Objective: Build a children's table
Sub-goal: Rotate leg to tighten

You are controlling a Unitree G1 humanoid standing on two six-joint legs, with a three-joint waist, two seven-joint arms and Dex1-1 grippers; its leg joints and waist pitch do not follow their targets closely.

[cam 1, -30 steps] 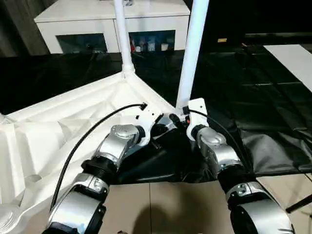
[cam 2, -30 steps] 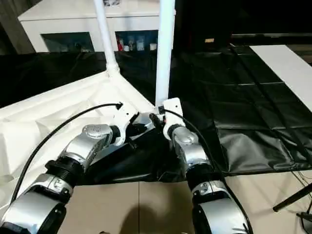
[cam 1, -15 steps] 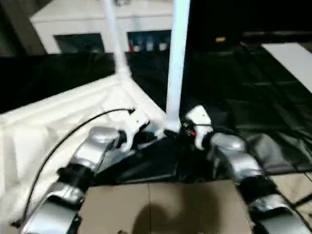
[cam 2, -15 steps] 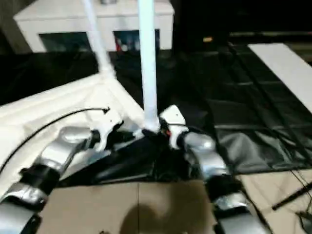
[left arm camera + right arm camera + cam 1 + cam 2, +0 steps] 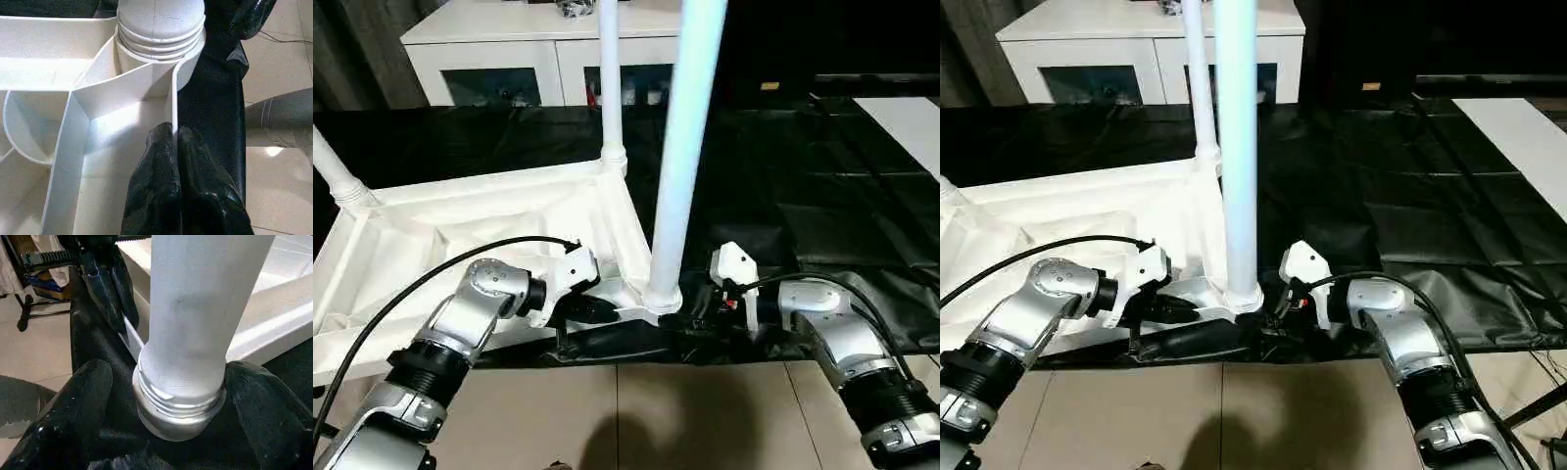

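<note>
White plastic rectangular tabletop (image 5: pixel 489 230), upside down on black sheeting (image 5: pixel 822 196), ribbed underside up. Long tapered white tube leg (image 5: pixel 680 166), long axis upright, standing in the near corner socket (image 5: pixel 663 297). Right gripper (image 5: pixel 161 396): fingers (image 5: pixel 73 401) spread wide either side of the leg's base, not clamping; the nearer arm. Left gripper (image 5: pixel 176 142): fingers clenched on the tabletop's rim wall just beside that socket.
</note>
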